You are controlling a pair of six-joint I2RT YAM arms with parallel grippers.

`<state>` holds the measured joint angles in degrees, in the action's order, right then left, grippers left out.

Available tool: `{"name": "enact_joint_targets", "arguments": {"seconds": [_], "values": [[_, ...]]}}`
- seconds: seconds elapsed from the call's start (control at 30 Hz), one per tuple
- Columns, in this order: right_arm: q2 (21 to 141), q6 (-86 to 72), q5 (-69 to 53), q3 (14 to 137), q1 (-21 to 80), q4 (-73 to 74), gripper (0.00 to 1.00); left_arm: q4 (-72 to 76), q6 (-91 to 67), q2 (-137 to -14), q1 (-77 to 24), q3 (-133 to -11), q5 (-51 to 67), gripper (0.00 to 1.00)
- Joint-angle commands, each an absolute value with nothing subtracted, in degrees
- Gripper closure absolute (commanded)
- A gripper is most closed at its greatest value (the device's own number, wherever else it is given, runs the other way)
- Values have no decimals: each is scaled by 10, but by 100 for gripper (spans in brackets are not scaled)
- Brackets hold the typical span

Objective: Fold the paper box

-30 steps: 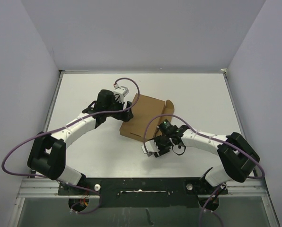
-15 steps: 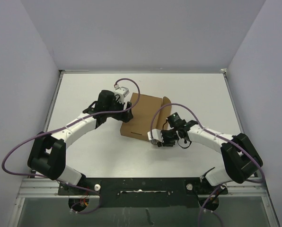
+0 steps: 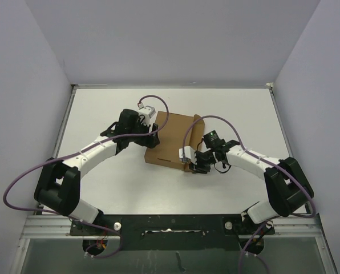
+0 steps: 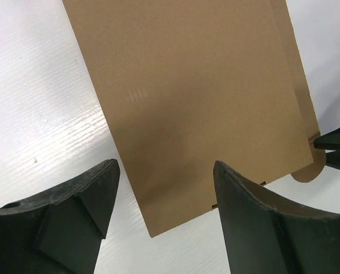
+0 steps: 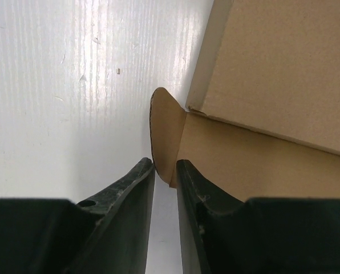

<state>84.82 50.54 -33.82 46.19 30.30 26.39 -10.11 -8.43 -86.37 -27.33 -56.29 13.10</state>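
1. Location: the paper box (image 3: 173, 140) lies flat on the white counter (image 3: 101, 188), a little right of centre and between the two arms. A side flap (image 3: 197, 123) stands up along its right edge.
2. Left gripper (image 3: 152, 138): it sits at the left edge of the box. In the left wrist view the left gripper (image 4: 164, 165) is spread wide. Its fingers (image 4: 73, 217) straddle the near-left corner of the brown panel (image 4: 198, 103) without clamping it. I cannot tell whether they press on the cardboard.
3. Right gripper (image 3: 190, 165): it is at the near-right corner of the box. In the right wrist view the right gripper (image 5: 164, 165) is drawn almost together. A rounded tab (image 5: 164, 131) runs into the narrow gap between its fingers (image 5: 124, 200). It appears to be pinching that tab.
4. Adjoining parts: the tab projects from the corner where the top panel (image 5: 284, 63) meets the side wall (image 5: 244, 165). The tab lies outside the wall, not tucked in.
5. Step in hand, as judged: the corner tab is being taken up so that it can be bent and tucked, while the left arm steadies the far side. The fold is only partly done, because the right flap is upright and not closed.
6. Next move, as judged:
   - Swing the tab inward about its crease, toward the box.
   - Hold the box down from the left so that it does not slide or turn.
   - Use light force, since the thin tab is likely to crumple.
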Motion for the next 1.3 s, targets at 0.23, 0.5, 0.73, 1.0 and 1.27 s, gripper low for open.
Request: {"name": "enact_joint_targets", "arguments": {"seconds": [0.23,0.5,0.73,1.0,1.27], "values": [[866,482,-342,487,325,252,72,-107,-92,-890,-277,-604,122,37],[873,470,-324,489,337,242,70,-115,-93,-897,-276,-608,117,39],[867,459,-318,490,326,240,81,-119,-93,-898,-276,-609,109,39],[870,435,-326,497,310,239,91,-127,-97,-897,-276,-612,83,39],[880,395,-337,512,290,241,93,-132,-98,-903,-276,-615,76,39]]}}
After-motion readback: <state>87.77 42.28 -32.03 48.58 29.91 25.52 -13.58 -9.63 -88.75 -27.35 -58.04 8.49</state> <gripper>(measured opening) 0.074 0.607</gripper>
